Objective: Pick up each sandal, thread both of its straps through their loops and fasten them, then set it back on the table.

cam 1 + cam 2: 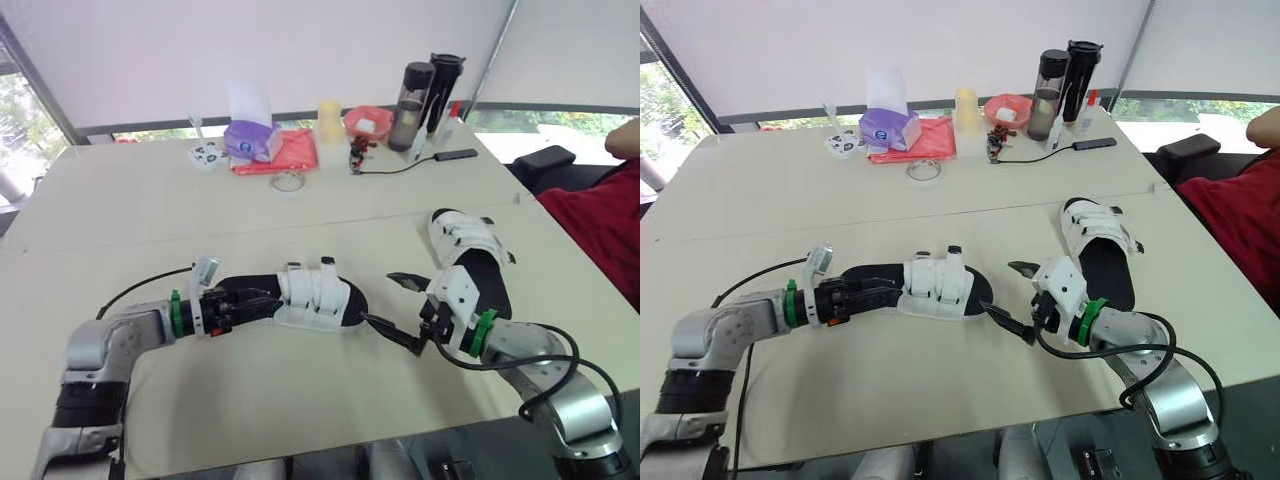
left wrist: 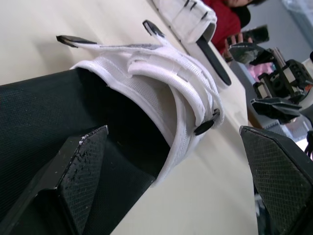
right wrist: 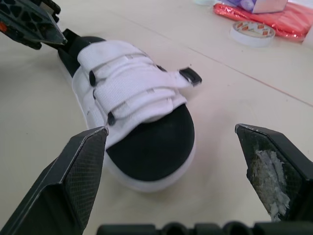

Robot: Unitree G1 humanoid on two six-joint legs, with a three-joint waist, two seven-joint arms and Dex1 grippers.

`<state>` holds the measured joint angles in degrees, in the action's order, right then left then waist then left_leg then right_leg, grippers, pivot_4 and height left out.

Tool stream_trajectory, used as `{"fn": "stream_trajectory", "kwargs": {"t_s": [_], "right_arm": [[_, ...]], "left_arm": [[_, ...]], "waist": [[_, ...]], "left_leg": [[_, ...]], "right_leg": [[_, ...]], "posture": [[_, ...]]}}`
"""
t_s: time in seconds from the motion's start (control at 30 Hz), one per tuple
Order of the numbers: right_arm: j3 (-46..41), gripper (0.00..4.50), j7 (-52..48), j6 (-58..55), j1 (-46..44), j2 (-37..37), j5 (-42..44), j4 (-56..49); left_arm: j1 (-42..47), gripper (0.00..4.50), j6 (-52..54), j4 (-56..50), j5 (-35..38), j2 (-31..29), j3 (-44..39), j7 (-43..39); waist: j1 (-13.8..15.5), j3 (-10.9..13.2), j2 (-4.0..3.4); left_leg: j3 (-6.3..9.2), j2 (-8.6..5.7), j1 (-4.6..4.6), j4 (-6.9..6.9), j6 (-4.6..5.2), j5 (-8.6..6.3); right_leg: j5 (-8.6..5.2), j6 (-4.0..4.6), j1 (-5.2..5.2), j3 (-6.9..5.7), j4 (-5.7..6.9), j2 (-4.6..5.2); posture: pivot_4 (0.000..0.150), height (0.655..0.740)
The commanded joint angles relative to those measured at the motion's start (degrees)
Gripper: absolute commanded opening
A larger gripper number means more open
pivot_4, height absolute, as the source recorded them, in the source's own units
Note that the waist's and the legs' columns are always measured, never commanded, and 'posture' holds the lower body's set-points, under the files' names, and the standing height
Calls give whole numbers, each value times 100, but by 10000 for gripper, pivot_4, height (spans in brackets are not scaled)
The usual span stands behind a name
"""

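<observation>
Sandal [image 1: 315, 295] lies toe toward spread right jaws (heel at left jaws).

2 sandals lie on the desk [image 1: 150, 210] before me. The near sandal [image 1: 312, 298] sits left of centre, with my left claw [image 1: 245, 300] at its heel end and my right claw [image 1: 376, 297] just off its toe, and the far sandal [image 1: 470, 255] lies to the right, behind my right claw. Along the desk's far side stand a tissue box [image 1: 250, 140] on the left, a tape roll [image 1: 288, 181] just in front of it, and 2 bottles [image 1: 412, 105] to the right.
</observation>
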<state>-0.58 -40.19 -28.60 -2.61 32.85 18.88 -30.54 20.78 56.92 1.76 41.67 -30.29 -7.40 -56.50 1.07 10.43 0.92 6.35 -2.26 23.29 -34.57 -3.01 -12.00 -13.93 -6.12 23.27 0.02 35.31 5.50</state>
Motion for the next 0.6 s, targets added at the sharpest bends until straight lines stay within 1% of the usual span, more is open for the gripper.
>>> {"fn": "stream_trajectory", "kwargs": {"t_s": [0.03, 0.1, 0.2, 0.33, 0.4, 0.6], "right_arm": [[-160, 44753, 109, -92, 46, 70, 122, -384], [-197, 44753, 142, -151, 87, 101, 136, -470], [-244, 44753, 198, -220, 141, 124, 161, -566], [-273, 44753, 271, -260, 249, 121, 180, -665], [-269, 44753, 306, -264, 295, 110, 178, -691], [-246, 44753, 403, -233, 341, 61, 170, -686]], "left_arm": [[212, 45000, -50, 377, -56, 254, 315, -59], [348, 45000, -39, 560, -64, 371, 386, -108], [497, 45000, -33, 676, -66, 486, 464, -192], [567, 45000, -38, 659, -39, 506, 401, -231], [519, 45000, -71, 525, -49, 407, 401, -317], [293, 45000, -212, -54, -157, -89, 484, -436]], "waist": [[61, 1, -11], [136, -1, -23], [148, -2, -31], [148, -2, -31], [138, -2, -31], [91, 1, -32]], "left_leg": [[4, 0, 5, -17, 0, 0], [5, -2, 11, -37, 0, -1], [7, -2, 13, -56, 0, -1], [2, -5, 19, -58, 0, -1], [4, -7, 22, -56, 1, 0], [-1, 1, 32, -41, 3, -1]], "right_leg": [[0, 0, -5, -9, 0, 2], [0, 0, -11, -12, 0, 4], [-12, -19, -16, -14, -13, 8], [-12, -17, -52, -15, -26, 19], [-4, -5, -49, -15, -26, 21], [-6, -9, -23, -16, -17, 15]], "posture": [[1500, 7400], [1500, 7400], [1500, 7400], [1500, 7400], [1500, 7400], [1500, 7400]]}}
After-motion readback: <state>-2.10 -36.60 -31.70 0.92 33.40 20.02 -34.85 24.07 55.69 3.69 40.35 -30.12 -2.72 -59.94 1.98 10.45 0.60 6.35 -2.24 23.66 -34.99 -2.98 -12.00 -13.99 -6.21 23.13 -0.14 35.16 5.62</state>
